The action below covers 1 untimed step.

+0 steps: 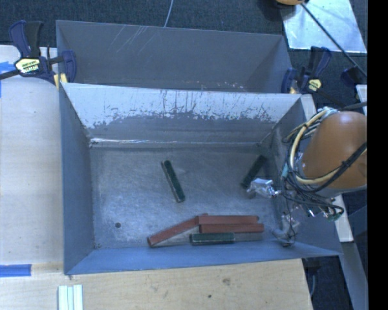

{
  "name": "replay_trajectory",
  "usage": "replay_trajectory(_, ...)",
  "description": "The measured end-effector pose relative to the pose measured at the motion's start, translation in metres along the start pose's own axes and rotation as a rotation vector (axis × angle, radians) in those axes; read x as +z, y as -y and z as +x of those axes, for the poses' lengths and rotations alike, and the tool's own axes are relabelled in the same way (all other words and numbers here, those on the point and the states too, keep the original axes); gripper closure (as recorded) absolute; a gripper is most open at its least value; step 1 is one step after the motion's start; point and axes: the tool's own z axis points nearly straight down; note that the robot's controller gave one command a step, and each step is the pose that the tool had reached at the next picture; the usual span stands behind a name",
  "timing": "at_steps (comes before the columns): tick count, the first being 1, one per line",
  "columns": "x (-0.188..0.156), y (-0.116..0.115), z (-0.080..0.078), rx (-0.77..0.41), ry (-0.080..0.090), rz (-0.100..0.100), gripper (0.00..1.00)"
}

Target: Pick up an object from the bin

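Note:
My gripper (266,187) is low at the bin's right wall, under the arm's orange cover. Just left of it a short dark piece (254,171) slants against the wall; I cannot tell whether it is a loose stick or part of the gripper. Below and to the left lies a red-brown bar (229,222), with a dark green bar (213,239) along its near side. A second, longer red-brown bar (173,232) slants off from them to the left.
A dark green stick (173,181) lies alone on the bin floor, left of centre. The arm and its cables hang over the bin's right rim.

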Motion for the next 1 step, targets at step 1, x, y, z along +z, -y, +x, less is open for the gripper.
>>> replay_trajectory(1, 0.0082, -0.0036, 0.001, -0.089, -0.004, 0.0, 0.0)
